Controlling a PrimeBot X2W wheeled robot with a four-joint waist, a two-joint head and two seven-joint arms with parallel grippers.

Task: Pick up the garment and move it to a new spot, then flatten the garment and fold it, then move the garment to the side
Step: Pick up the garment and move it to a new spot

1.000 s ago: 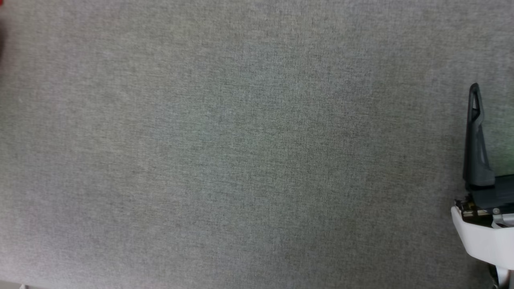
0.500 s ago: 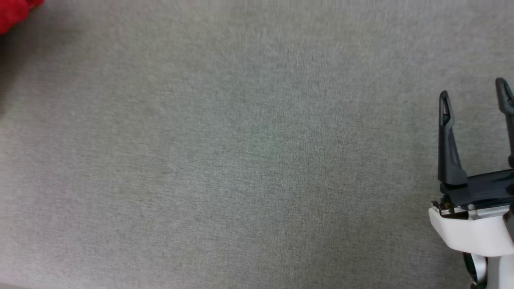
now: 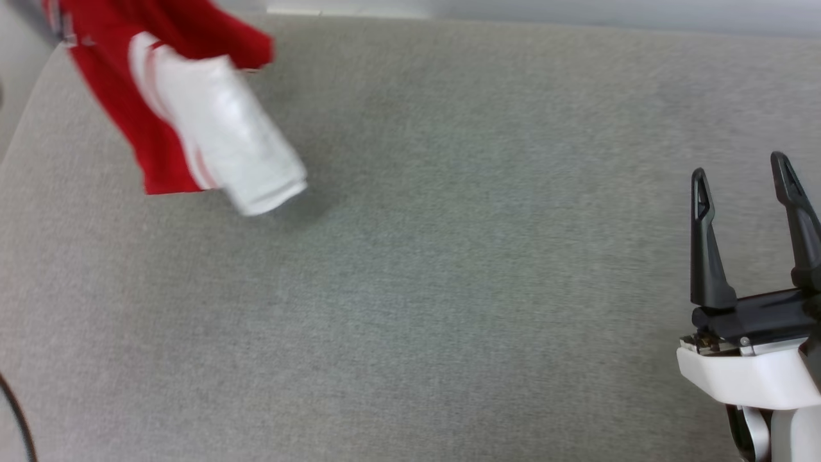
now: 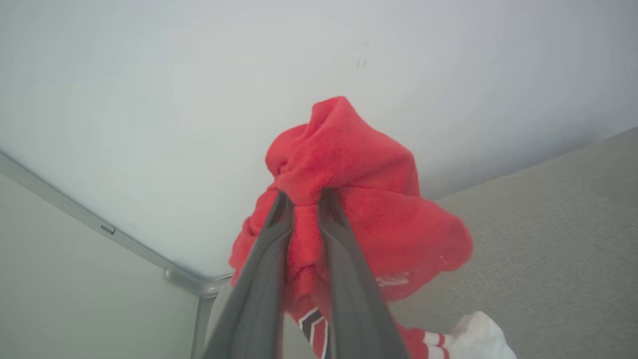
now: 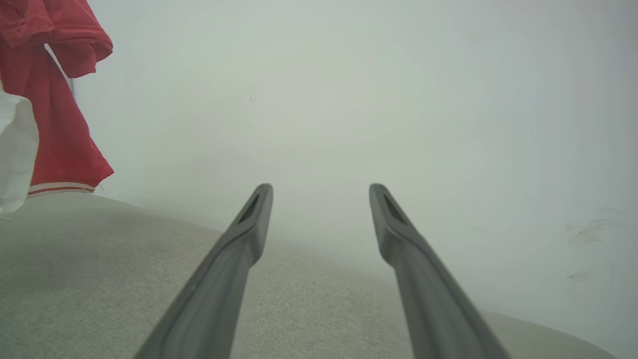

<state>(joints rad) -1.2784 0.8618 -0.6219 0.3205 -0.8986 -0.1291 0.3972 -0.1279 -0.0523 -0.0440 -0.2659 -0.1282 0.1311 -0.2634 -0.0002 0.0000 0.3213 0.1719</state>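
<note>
The garment (image 3: pixel 192 122) is hanging bunched at the upper left of the head view, over the grey surface (image 3: pixel 449 289), because the left gripper (image 4: pixel 305 197) is pinching a red fold for carrying. The right gripper (image 3: pixel 739 165) is idling at lower right, its 2 fingers spread and holding nothing.

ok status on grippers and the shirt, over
Left gripper shut on garment, hanging over grey table. Right gripper open, empty. No obstacle seen.
</note>
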